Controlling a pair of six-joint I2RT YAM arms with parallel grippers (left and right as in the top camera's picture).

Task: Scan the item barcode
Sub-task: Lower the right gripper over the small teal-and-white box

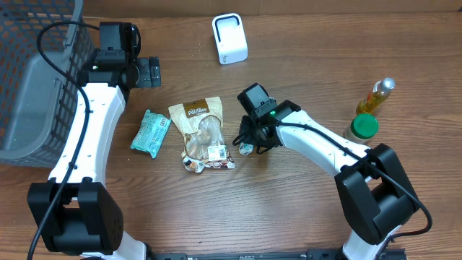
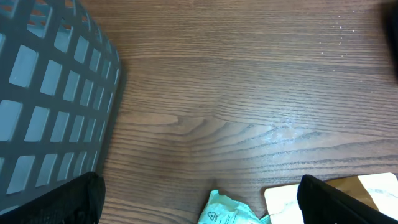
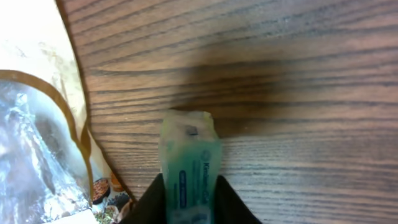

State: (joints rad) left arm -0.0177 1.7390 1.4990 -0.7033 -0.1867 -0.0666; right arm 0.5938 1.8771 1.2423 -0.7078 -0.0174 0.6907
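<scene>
A small green packet (image 3: 189, 158) lies on the wooden table, and my right gripper (image 3: 189, 196) is shut on its near end, one dark finger pressed against each side. From overhead the same green packet (image 1: 247, 149) pokes out below the right gripper (image 1: 253, 139), just right of the food bag. A white barcode scanner (image 1: 229, 38) stands at the back centre. My left gripper (image 1: 151, 72) hovers open at the back left, holding nothing; in its wrist view the left gripper (image 2: 199, 190) has a teal wrapper corner (image 2: 227, 213) below it.
A food bag (image 1: 202, 133) and a teal snack wrapper (image 1: 150, 132) lie left of centre. A grey mesh basket (image 1: 36, 79) fills the far left. An oil bottle (image 1: 375, 96) and a green-lidded jar (image 1: 362, 127) stand at the right.
</scene>
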